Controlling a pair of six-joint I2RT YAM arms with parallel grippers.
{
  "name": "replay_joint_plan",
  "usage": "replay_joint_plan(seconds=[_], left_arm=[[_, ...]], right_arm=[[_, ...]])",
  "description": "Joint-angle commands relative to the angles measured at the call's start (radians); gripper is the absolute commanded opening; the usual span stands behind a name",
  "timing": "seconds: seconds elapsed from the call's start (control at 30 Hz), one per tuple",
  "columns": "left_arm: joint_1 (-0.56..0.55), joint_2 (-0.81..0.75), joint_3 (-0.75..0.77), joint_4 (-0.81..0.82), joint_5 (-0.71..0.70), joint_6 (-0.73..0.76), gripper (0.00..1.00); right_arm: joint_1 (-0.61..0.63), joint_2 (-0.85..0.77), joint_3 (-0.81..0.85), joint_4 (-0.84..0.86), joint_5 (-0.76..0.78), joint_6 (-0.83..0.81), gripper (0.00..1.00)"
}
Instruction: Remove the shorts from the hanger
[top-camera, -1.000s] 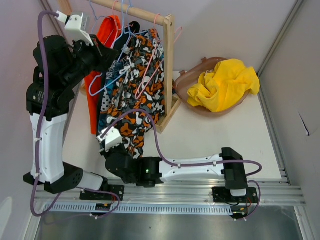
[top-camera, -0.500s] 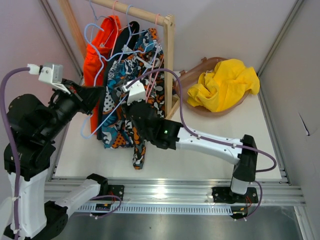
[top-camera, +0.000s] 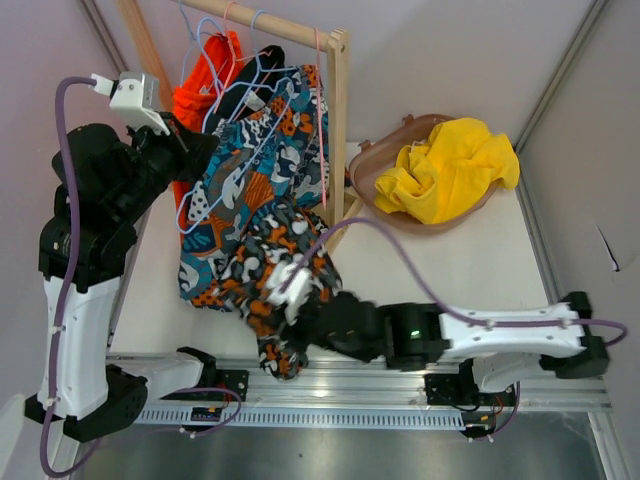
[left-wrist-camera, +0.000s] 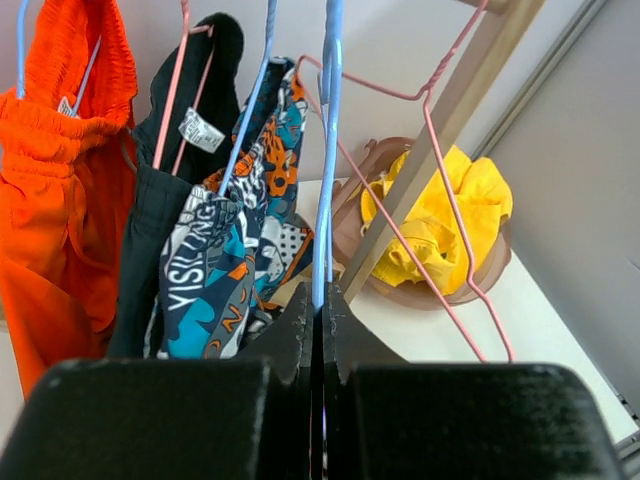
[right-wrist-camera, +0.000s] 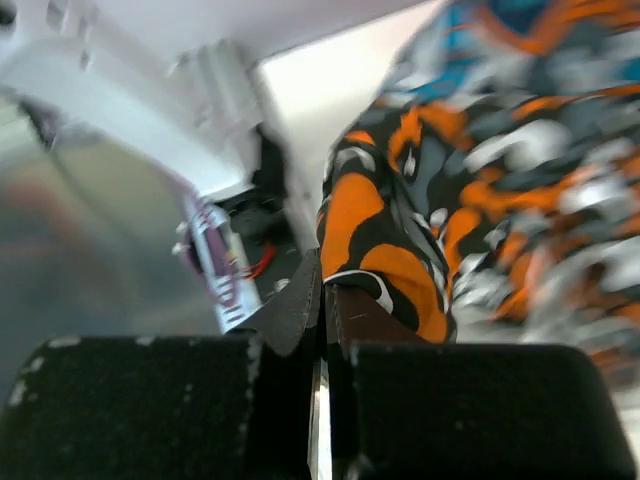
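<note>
Top external: five shorts (top-camera: 450, 170); left hand (left-wrist-camera: 320, 300) pinching blue hanger (left-wrist-camera: 328, 150), right hand (right-wrist-camera: 322, 290) pinching camouflage shorts (right-wrist-camera: 385, 250).

The left gripper (left-wrist-camera: 320, 305) is pinched tight on a blue hanger (left-wrist-camera: 328, 150). To its left hang the orange shorts (left-wrist-camera: 60, 200), black shorts (left-wrist-camera: 165, 200) and teal-print shorts (left-wrist-camera: 235, 255); far right, yellow shorts (left-wrist-camera: 440, 230) fill a brown basket (left-wrist-camera: 350, 215).

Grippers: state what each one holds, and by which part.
Left gripper pinches the blue hanger on its wire; right gripper pinches the camouflage shorts by a cloth edge.
</note>
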Motion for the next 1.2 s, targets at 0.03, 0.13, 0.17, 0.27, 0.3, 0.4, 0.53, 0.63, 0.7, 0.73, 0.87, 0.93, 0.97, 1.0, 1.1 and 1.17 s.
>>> replay_joint_plan(seconds=[0.03, 0.13, 0.17, 0.27, 0.3, 0.4, 0.53, 0.63, 0.7, 0.73, 0.87, 0.93, 0.97, 1.0, 1.1, 1.17], left_arm=[[0.000, -0.036, -0.007, 0.039, -0.026, 0.026, 0.00], [0.000, -0.041, -0.018, 0.033, -0.043, 0.043, 0.00], [0.000, -0.041, -0.020, 0.033, -0.045, 0.046, 0.00], [0.000, -0.046, -0.035, 0.042, -0.039, 0.048, 0.00], [0.000, -0.046, -0.039, 0.047, -0.037, 0.048, 0.00], [0.000, -0.049, -0.070, 0.073, -0.033, 0.044, 0.00], [0.000, -0.039, -0.101, 0.108, -0.025, 0.044, 0.00], [0.000, -0.024, -0.107, 0.125, -0.029, 0.048, 0.00], [0.000, -0.016, -0.104, 0.137, -0.031, 0.052, 0.00], [0.000, -0.007, -0.101, 0.140, -0.028, 0.055, 0.00], [0.000, 0.010, -0.098, 0.148, -0.022, 0.064, 0.00], [0.000, 0.013, -0.096, 0.153, -0.022, 0.067, 0.00], [0.000, 0.013, -0.099, 0.154, -0.022, 0.067, 0.00], [0.000, 0.013, -0.099, 0.157, -0.019, 0.067, 0.00], [0.000, 0.027, -0.096, 0.166, -0.006, 0.067, 0.00], [0.000, 0.051, -0.086, 0.163, -0.002, 0.069, 0.00]], right_arm=[[-0.066, -0.307, 0.029, 0.061, 0.245, -0.110, 0.00], [-0.192, -0.384, 0.094, 0.144, 0.386, -0.269, 0.00], [-0.244, -0.387, 0.115, 0.169, 0.386, -0.308, 0.00], [-0.500, -0.342, 0.248, 0.222, 0.298, -0.400, 0.00], [-0.639, -0.284, 0.298, 0.221, 0.226, -0.400, 0.00], [-0.918, -0.135, 0.498, 0.155, 0.047, -0.342, 0.00], [-1.193, 0.093, 0.731, 0.088, -0.167, -0.204, 0.00], [-1.302, 0.233, 0.888, 0.066, -0.284, -0.130, 0.00], [-1.330, 0.355, 0.996, 0.063, -0.334, -0.094, 0.00], [-1.350, 0.431, 1.036, 0.061, -0.344, -0.087, 0.00], [-1.396, 0.578, 1.230, 0.081, -0.358, -0.060, 0.00], [-1.418, 0.600, 1.254, 0.120, -0.359, -0.040, 0.00], [-1.439, 0.603, 1.248, 0.164, -0.374, -0.031, 0.00], [-1.447, 0.600, 1.245, 0.179, -0.385, -0.012, 0.00], [-1.464, 0.588, 1.186, 0.204, -0.396, 0.011, 0.00], [-1.462, 0.562, 1.030, 0.221, -0.396, 0.017, 0.00]])
